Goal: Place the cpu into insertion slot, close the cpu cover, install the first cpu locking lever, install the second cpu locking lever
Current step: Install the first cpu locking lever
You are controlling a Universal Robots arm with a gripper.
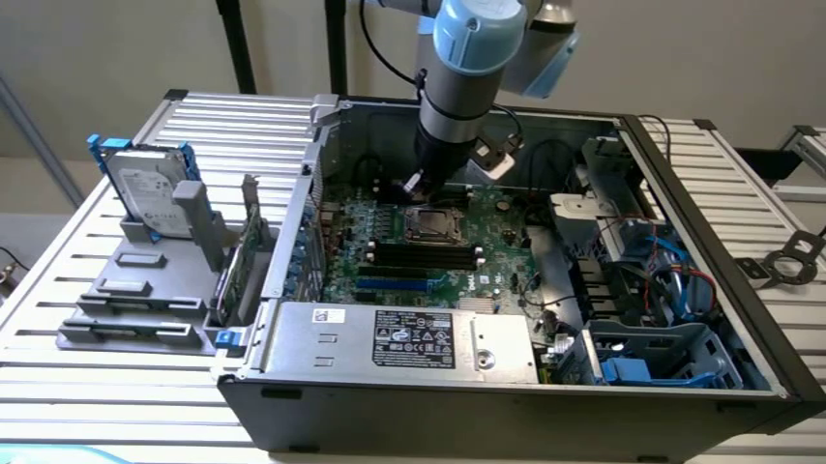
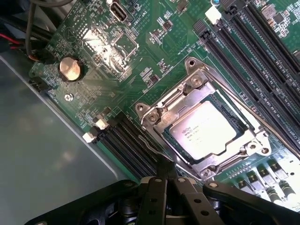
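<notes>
1. Pincer (image 2: 165, 172) (image 1: 413, 184): shut, fingers pressed together, nothing seen between them.
2. Down inside the open computer case (image 1: 722, 319), low over the green motherboard (image 2: 154, 42).
3. Right at the pincer's tip: the bent end of a thin silvery locking lever (image 2: 151, 143). Cannot tell if touching.
4. Just past the tip: the insertion slot (image 2: 224, 97), with the cpu (image 2: 206, 129) lying flat inside it, shiny top up.
5. Flat down over both: the cpu cover (image 2: 180, 93), with the chip showing through its big window.
6. Along the far side of the slot from the pincer: a second thin lever (image 2: 241, 101).
7. Close beside the pincer: long black memory slots (image 2: 124, 138). More of them beyond the slot (image 2: 253, 47).
8. Well apart from the tip: a round coin battery (image 2: 70, 69).
9. Farther out in the case: a silver power supply box (image 1: 400, 338) with a black label.
10. Outside the case, at the exterior view's left: a hard drive (image 1: 139, 188) standing in a gray holder, on a slatted table (image 1: 77, 387).
</notes>
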